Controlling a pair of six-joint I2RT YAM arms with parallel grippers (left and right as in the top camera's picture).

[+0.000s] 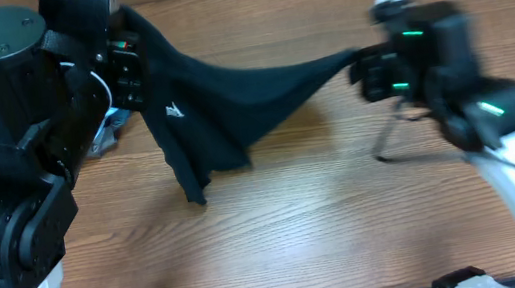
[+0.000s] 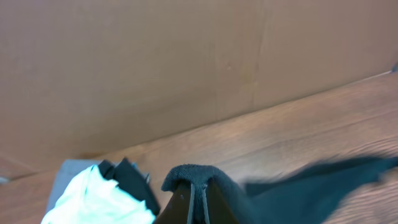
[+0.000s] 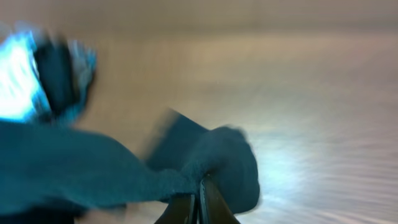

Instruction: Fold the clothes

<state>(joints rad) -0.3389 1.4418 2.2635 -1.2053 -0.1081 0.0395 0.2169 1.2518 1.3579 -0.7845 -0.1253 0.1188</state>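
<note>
— Nearest, at the front?
— A dark rail, then bare wooden table (image 1: 300, 229).
— Above it?
— Dark T-shirt (image 1: 221, 99), raised and stretched between the arms, one part hanging down.
— Held how?
— Pinched by left gripper (image 2: 198, 196) and right gripper (image 3: 200, 194), both clamped tight on the fabric.
— Farther back?
— Pale garment (image 2: 93, 196), then cardboard wall (image 2: 155, 62).

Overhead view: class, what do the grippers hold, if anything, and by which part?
The dark T-shirt, stretched between them: left gripper pinches one bunched edge, right gripper the opposite end.
</note>
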